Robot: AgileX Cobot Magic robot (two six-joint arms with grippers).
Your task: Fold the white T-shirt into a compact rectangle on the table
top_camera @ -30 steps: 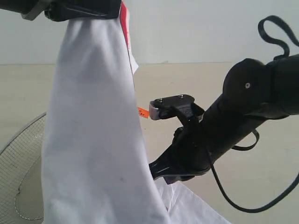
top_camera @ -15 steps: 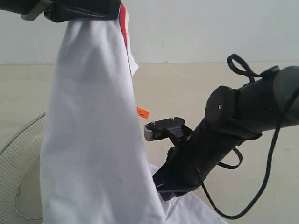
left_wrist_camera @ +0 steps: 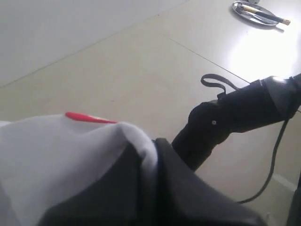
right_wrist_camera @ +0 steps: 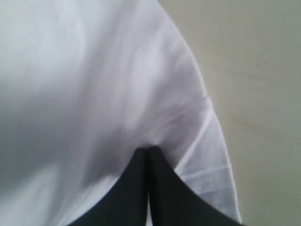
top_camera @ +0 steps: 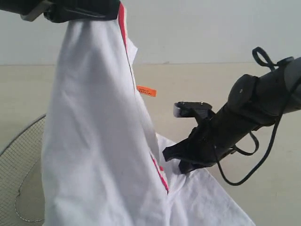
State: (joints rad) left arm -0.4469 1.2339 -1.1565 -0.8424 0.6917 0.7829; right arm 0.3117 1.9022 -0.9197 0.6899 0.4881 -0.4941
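Soft, even light in the exterior view. In the left wrist view, glare bleaches a patch of the pale beige wood-look tabletop (left_wrist_camera: 254,56). In the right wrist view the white cotton T-shirt (right_wrist_camera: 94,84) looks blurred, grey-shadowed along one side.

You've got a plain pale wall (top_camera: 211,28) behind. Wire-mesh basket (top_camera: 19,155) sits lower left in the exterior view. Metal dish (left_wrist_camera: 251,15) far off, bright glare beside it.

Draped white T-shirt (top_camera: 94,141) and wire basket (top_camera: 15,137) left; open table (top_camera: 197,80) beyond.
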